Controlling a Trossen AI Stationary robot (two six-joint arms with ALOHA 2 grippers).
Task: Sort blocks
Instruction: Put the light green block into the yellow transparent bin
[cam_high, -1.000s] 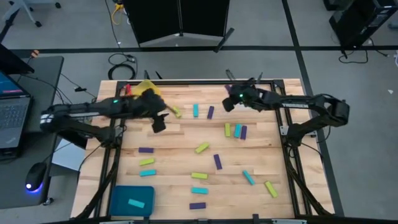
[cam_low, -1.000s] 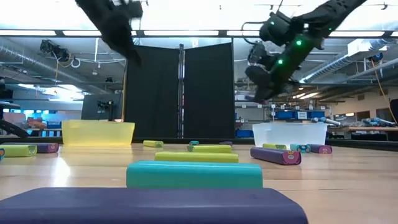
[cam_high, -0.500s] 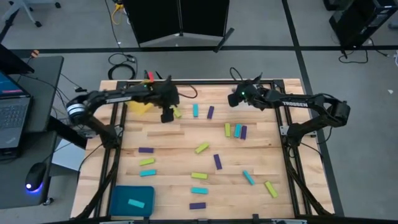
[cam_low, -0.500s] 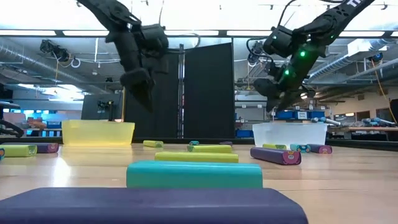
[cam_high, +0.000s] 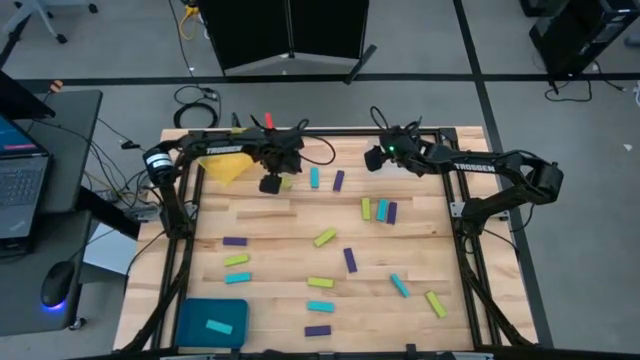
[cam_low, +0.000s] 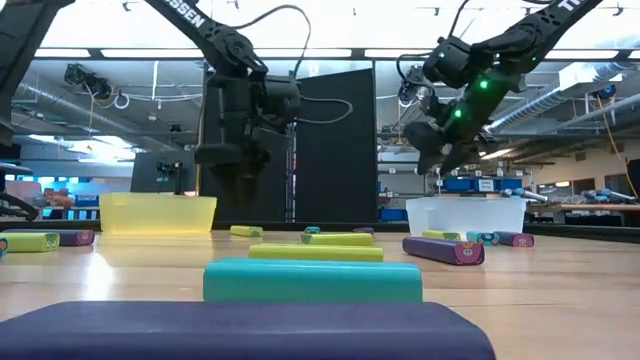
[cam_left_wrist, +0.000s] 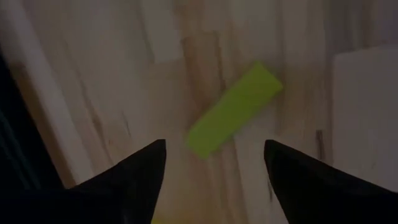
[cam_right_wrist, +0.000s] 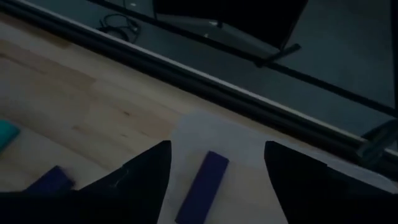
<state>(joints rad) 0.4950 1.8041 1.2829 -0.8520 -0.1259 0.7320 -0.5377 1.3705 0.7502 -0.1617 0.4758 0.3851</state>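
**Two hands open near the far edge of the wooden surface**

The left hand (cam_high: 270, 185) hangs over the wooden surface (cam_high: 300, 225), close to its far edge. Its two dark fingers (cam_left_wrist: 140, 171) are spread wide and hold nothing. Right under it lies a small flat yellow-green block (cam_left_wrist: 233, 109), tilted, between the fingers but not touched by them. In the high view this block (cam_high: 285, 181) peeks out just beside the hand. On the other side of the left hand sits a see-through yellow tray (cam_high: 226, 165).

The right hand (cam_high: 374, 159) hangs near the far edge too, well apart from the left hand. Its fingers (cam_right_wrist: 143, 177) are also wide open and empty. Below it is a clear tray (cam_right_wrist: 211, 140) with one dark purple block (cam_right_wrist: 202, 186) lying flat inside.

Between the two hands lie a cyan block (cam_high: 314, 178) and a dark purple block (cam_high: 338, 181), side by side. A bit nearer than the right hand, three blocks stand in a row: yellow-green (cam_high: 366, 209), cyan (cam_high: 380, 210) and dark purple (cam_high: 392, 212).

More blocks are spread over the middle and near part of the surface, such as a yellow-green one (cam_high: 324, 238), a dark purple one (cam_high: 350, 260), a cyan one (cam_high: 399, 286) and a yellow-green one (cam_high: 435, 304). Nearer than the yellow tray lie a dark purple block (cam_high: 235, 241), a yellow-green block (cam_high: 236, 260) and a cyan block (cam_high: 236, 278).

A teal tray (cam_high: 195, 315) sits at the near corner on the left arm's side, with one cyan block (cam_high: 219, 326) in it.
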